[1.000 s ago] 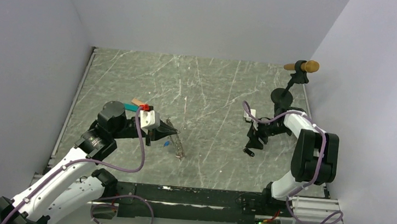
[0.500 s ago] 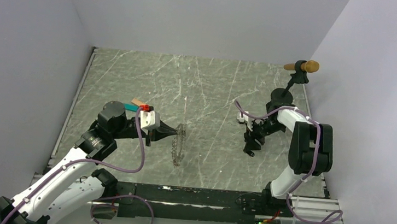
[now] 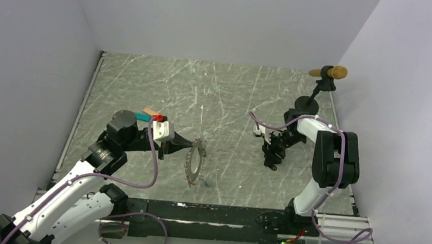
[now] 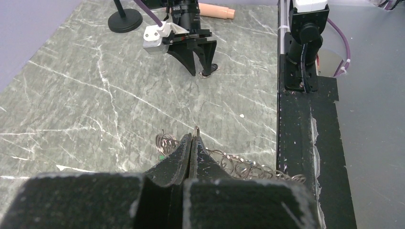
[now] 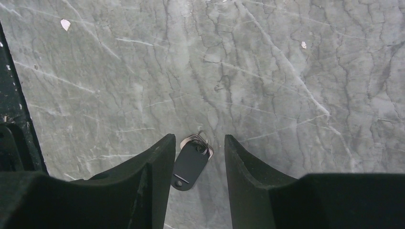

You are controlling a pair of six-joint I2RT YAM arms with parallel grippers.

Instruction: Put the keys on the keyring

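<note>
The keyring (image 3: 195, 163), a loop of small wire rings, hangs from my left gripper (image 3: 186, 145). In the left wrist view that gripper (image 4: 192, 137) is shut on one ring, and the keyring (image 4: 237, 167) trails to either side of the fingers. A tiny blue key (image 3: 207, 184) shows by the loop's near end. A black-headed key (image 5: 190, 165) with a small ring lies flat on the table between the fingers of my right gripper (image 5: 198, 139). Those jaws stand open, tips down at the table. From above, my right gripper (image 3: 269, 160) covers that key.
Teal and tan blocks (image 3: 145, 115) lie behind the left wrist. A black round-based stand (image 3: 307, 102) with a wooden handle (image 3: 333, 72) stands at the far right. The black mounting rail (image 4: 305, 143) runs along the near table edge.
The left gripper has stayed still, with the keyring still hanging from it in a loop. The right gripper has shifted left, and its jaws have narrowed around the black key.
</note>
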